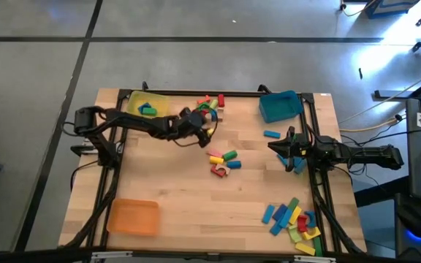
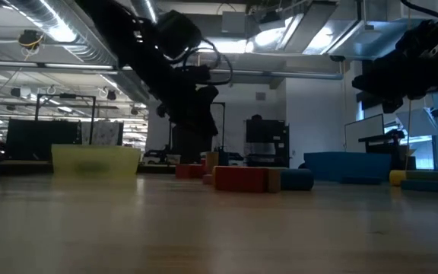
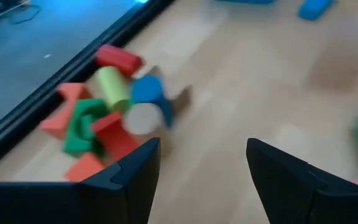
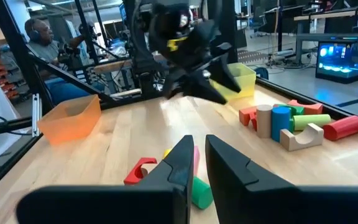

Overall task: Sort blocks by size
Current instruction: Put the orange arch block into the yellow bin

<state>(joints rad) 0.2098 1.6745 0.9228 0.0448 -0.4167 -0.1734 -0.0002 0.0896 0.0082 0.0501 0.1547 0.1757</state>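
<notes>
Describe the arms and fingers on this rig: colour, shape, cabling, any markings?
Both arms are dark, near black, built of slim jointed links. The left gripper has two flat, wedge-shaped dark fingers with angular tips; the right gripper has matching dark fingers. A cable loop hangs off one arm in the low view. The left gripper shows a small yellow patch in the right wrist view. No readable markings.

Light wooden table (image 1: 181, 190) with scattered blocks (image 1: 224, 162), yellow tray (image 1: 148, 104), blue tray (image 1: 280, 107), orange tray (image 1: 132, 217).

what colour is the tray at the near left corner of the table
Orange tray; the high view shows it best.
</notes>
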